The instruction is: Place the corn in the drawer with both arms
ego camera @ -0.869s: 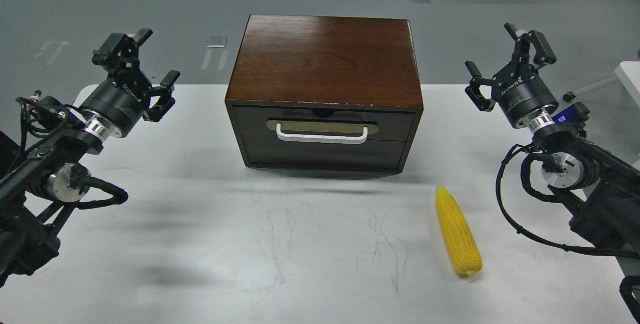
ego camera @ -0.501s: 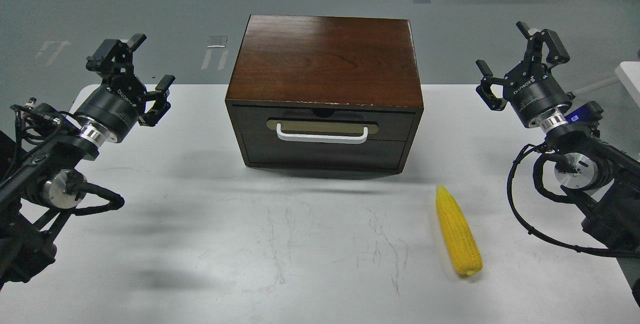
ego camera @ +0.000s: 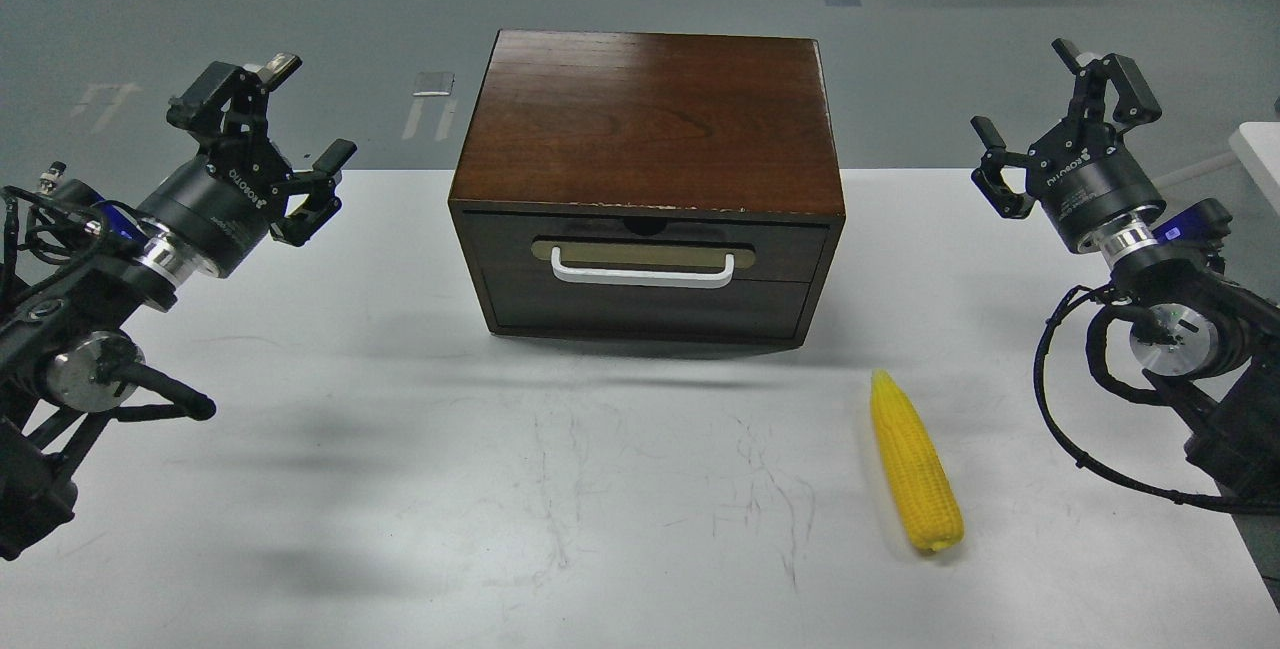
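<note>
corn [ego camera: 915, 464] well below right claw [ego camera: 1062, 125]

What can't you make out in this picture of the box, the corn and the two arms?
Head view only:
- Inside of the drawer: it is closed, so its front hides it.
- Back and sides of the box: hidden behind its own top and front.
- Underside of the corn: it lies flat on the table.
- Both arms past the left gripper and right gripper: cut off by the picture's side edges.
</note>
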Robot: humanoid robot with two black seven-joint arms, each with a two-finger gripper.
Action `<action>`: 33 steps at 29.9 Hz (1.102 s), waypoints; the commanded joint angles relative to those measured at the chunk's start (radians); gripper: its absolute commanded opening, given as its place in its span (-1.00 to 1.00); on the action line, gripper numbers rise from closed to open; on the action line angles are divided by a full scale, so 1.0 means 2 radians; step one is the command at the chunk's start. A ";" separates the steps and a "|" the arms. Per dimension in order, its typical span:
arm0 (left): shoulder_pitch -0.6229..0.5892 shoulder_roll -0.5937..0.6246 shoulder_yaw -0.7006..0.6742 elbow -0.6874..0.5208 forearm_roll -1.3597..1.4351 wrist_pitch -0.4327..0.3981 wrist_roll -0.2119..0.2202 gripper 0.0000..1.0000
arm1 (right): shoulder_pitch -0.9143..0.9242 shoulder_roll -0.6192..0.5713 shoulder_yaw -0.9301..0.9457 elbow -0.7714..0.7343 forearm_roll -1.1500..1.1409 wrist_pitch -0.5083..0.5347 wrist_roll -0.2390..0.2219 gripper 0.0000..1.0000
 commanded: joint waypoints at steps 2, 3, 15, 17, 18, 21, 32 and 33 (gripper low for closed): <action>-0.011 0.031 -0.001 -0.045 0.070 -0.001 -0.026 0.97 | -0.001 -0.009 0.000 0.001 0.000 0.000 0.000 1.00; -0.016 0.035 0.000 -0.050 0.085 -0.002 -0.029 0.97 | -0.001 -0.010 0.000 0.001 0.000 0.000 0.000 1.00; -0.199 0.128 0.103 -0.162 0.456 -0.054 -0.087 0.96 | -0.002 -0.021 -0.003 0.000 0.000 0.000 0.000 1.00; -0.245 0.127 0.148 -0.165 0.490 -0.054 -0.087 0.96 | -0.001 -0.021 -0.002 0.000 0.000 0.000 0.000 1.00; -0.270 0.127 0.172 -0.167 0.504 -0.054 -0.087 0.96 | -0.002 -0.021 -0.002 0.000 0.000 0.000 0.000 1.00; -0.394 0.116 0.310 -0.173 0.556 -0.054 -0.087 0.95 | -0.002 -0.025 -0.002 0.000 0.000 0.000 0.000 1.00; -0.563 -0.008 0.511 -0.164 0.727 -0.054 -0.087 0.95 | -0.004 -0.037 0.001 0.000 0.000 0.000 0.000 1.00; -0.564 -0.014 0.515 -0.162 0.738 -0.054 -0.087 0.95 | -0.004 -0.037 0.001 0.000 0.000 0.000 0.000 1.00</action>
